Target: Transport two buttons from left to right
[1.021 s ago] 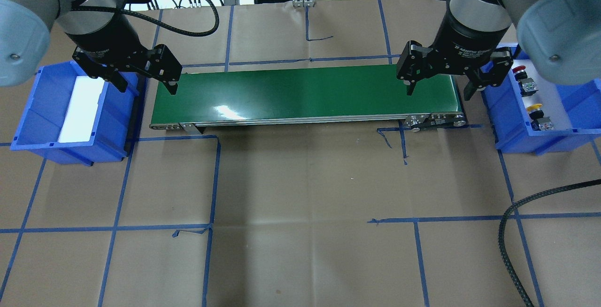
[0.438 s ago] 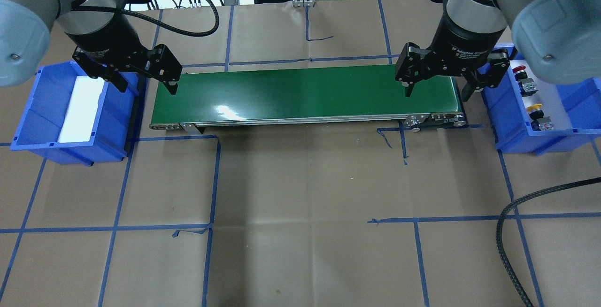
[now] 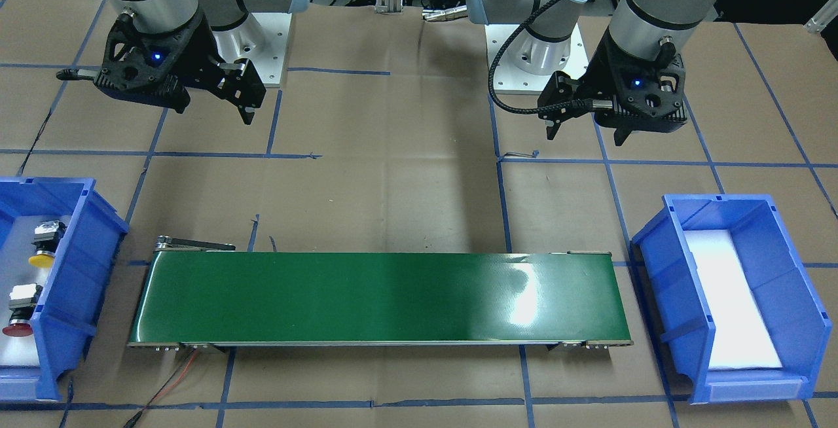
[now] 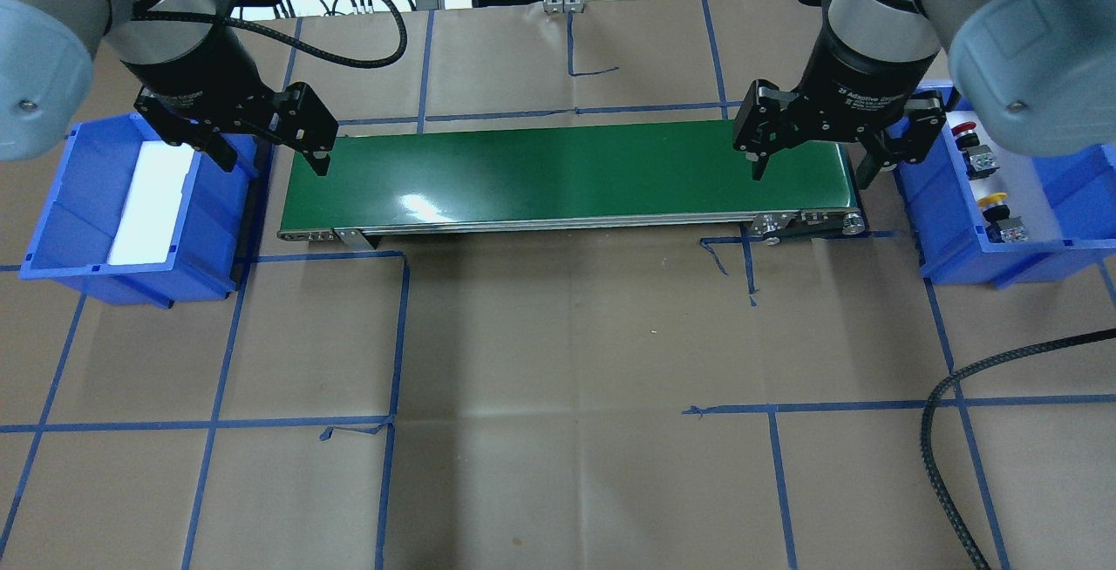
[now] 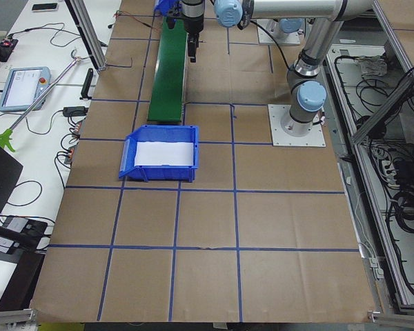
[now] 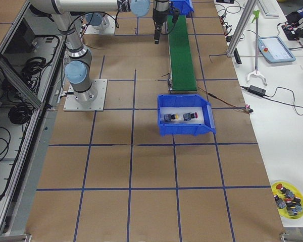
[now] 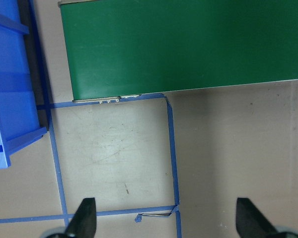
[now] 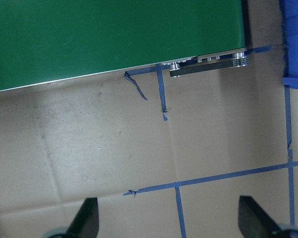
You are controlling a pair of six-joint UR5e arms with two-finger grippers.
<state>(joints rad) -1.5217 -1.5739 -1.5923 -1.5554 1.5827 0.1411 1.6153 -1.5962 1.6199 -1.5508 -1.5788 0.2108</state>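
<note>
We saw our left gripper (image 4: 274, 160) and right gripper (image 4: 812, 173) spread wide, holding nothing. The yellow button (image 4: 992, 200) and red button (image 4: 963, 130) lay in the right blue bin (image 4: 955, 263).

Legible only from overhead: white print "2F Adaptive Gripper" on the black housing of the right gripper (image 4: 811, 178), with a smaller line beneath, too fine to make out. Similar white print on the housing of the left gripper (image 4: 274, 167), blurred and not readable. Small coloured marks on the grey blocks of the red button (image 4: 971, 145) and the yellow button (image 4: 1002, 215), and a lit tablet screen (image 5: 24, 88) on the side bench, all too small to read.
</note>
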